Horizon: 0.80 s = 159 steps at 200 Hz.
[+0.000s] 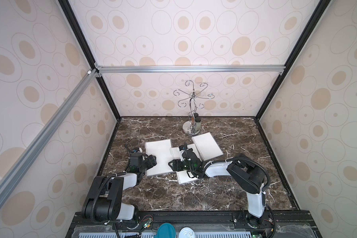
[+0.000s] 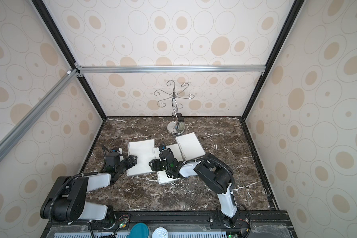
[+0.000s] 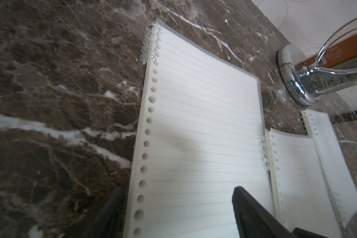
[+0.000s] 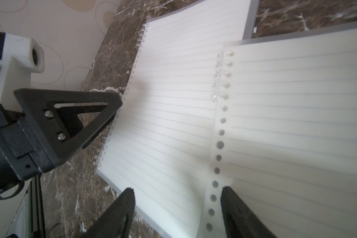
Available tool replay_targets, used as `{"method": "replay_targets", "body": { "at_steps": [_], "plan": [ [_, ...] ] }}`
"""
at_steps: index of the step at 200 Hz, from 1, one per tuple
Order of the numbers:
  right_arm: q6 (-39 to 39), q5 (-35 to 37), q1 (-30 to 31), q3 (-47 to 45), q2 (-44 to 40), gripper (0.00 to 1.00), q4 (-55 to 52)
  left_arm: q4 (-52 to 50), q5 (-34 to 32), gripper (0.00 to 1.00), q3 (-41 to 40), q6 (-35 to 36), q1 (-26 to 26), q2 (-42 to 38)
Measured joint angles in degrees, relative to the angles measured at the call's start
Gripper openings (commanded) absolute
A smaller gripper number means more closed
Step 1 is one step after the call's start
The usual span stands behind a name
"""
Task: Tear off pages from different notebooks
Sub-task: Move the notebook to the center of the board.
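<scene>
While three white, lined, spiral-bound notebooks with grey plastic covers are lying on the dark marble tabletop [image 1: 225, 195], the left gripper [image 1: 152, 160] is hovering, jaws spread and pinching nothing, over the holed edge of the nine o'clock notebook [image 1: 159, 150]. The right gripper [image 4: 177, 195], fingers apart, is straddling the punched edge of the top page [image 4: 297, 123] on the middle notebook [image 1: 186, 179]. The third notebook [image 1: 207, 146] is sitting at one o'clock, just beside the chrome hook stand [image 1: 192, 127].

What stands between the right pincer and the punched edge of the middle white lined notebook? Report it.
Nothing visible does. The open right pincer straddles the punched edge of the middle white lined spiral-bound notebook; only bare paper shows between its fingers.
</scene>
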Motion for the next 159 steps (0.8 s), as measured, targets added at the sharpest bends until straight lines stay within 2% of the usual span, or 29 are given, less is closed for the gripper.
{"method": "replay_targets", "body": {
  "at_steps": [74,105,159],
  "plan": [
    [-4.26,3.15,5.90,3.41,0.57,0.69,-7.52,-9.05,-3.87,0.87,-0.09,0.42,-0.28,-8.41],
    [-4.22,5.95,5.01,3.76,0.83,0.69,-7.56,-12.31,-4.87,0.87,0.37,0.81,-0.28,-11.74],
    [-3.96,8.17,0.33,3.13,0.83,0.69,-7.41,-15.47,-5.16,0.91,1.33,1.75,-1.03,-12.85]
  ]
}}
